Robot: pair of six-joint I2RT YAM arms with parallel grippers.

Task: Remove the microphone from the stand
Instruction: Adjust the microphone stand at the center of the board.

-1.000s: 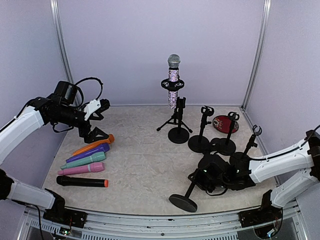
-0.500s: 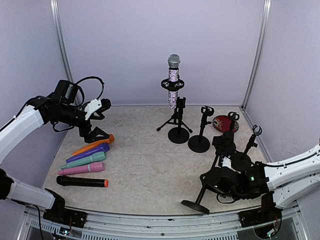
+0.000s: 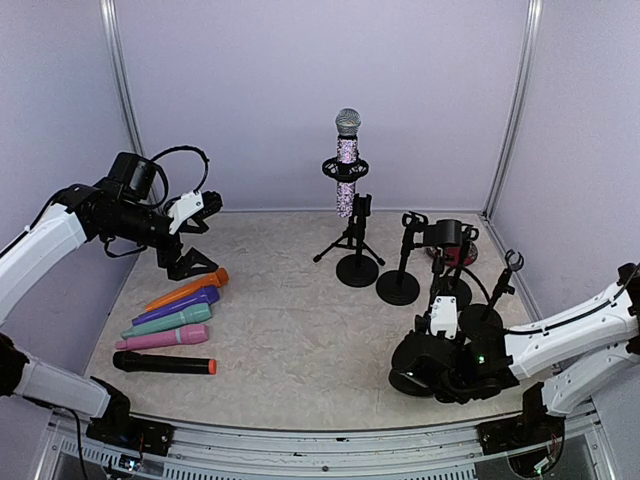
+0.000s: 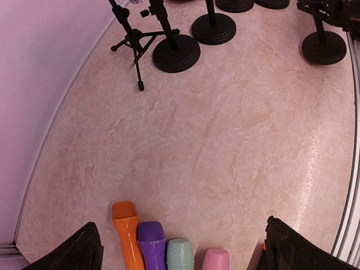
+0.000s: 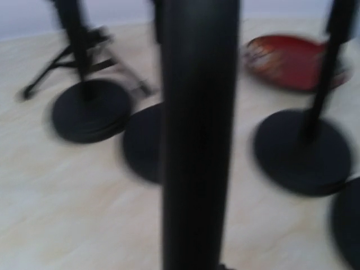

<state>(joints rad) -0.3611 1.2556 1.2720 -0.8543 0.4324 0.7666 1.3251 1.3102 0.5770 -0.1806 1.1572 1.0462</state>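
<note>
Tabletop (image 3: 290, 320) rear: microphone (image 3: 347, 165), far from right pincer (image 3: 447, 338) gripping empty stand (image 5: 197, 112).

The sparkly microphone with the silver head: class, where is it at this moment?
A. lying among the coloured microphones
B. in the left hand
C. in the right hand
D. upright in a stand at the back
D: the microphone stands upright, head up, in a stand at the back.

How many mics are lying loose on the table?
5, rowed at left, far to near: orange mic, purple mic, teal mic, pink mic, black mic. None seems hidden.
</note>
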